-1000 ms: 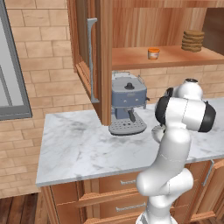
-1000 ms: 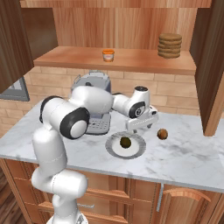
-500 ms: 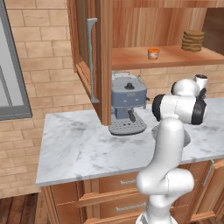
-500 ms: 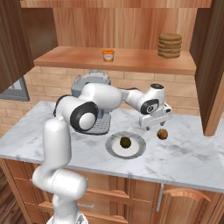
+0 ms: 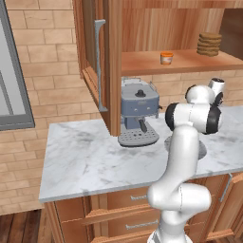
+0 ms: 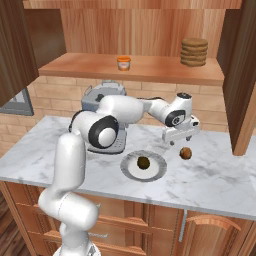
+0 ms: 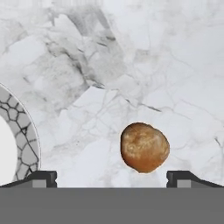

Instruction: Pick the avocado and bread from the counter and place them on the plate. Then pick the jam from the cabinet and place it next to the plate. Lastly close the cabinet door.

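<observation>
The dark avocado lies on the round plate on the marble counter. To the plate's right on the counter sits the bread, a small brown roll. My gripper hangs open just above and slightly left of it. In the hand view the bread shows between my gripper fingertips, right of centre, with the plate rim at the left edge. The orange-lidded jam stands on the cabinet shelf; the left base view also shows the jam.
A grey coffee machine stands behind the plate against the brick wall. A stack of brown discs sits on the shelf's right. The cabinet doors stand open, and the left door juts over the counter.
My arm has swung right, from over the plate and avocado to above the bread. The jaws stayed open. Avocado, bread and jam have not moved.
</observation>
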